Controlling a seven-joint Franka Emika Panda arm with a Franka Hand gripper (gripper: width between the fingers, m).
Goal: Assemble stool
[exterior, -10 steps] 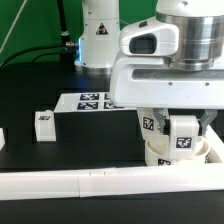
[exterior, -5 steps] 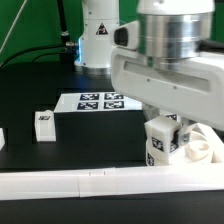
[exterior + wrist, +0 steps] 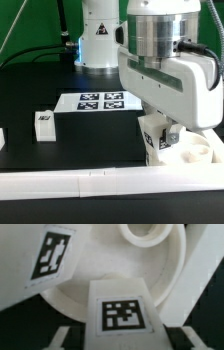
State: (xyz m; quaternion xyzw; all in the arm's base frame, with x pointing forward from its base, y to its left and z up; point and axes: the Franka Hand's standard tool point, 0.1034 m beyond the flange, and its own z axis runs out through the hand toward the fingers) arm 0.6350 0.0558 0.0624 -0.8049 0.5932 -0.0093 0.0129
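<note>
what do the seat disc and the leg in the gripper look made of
Seat disc: likely white plastic, matte, with smooth moulded recesses. Held leg: seemingly the same matte white plastic, blocky with crisp edges; its black-and-white tag looks like a printed sticker.

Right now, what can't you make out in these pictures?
- Thick round white plastic seat disc: exterior view's white front rail hides its lower part; the arm covers part.
- End effector: exterior view, tips hidden by the arm's housing and the white blocky plastic leg.
- White piece: exterior view's left edge cuts it; unidentifiable.
- Leg's contact with seat: hidden in both views.
</note>
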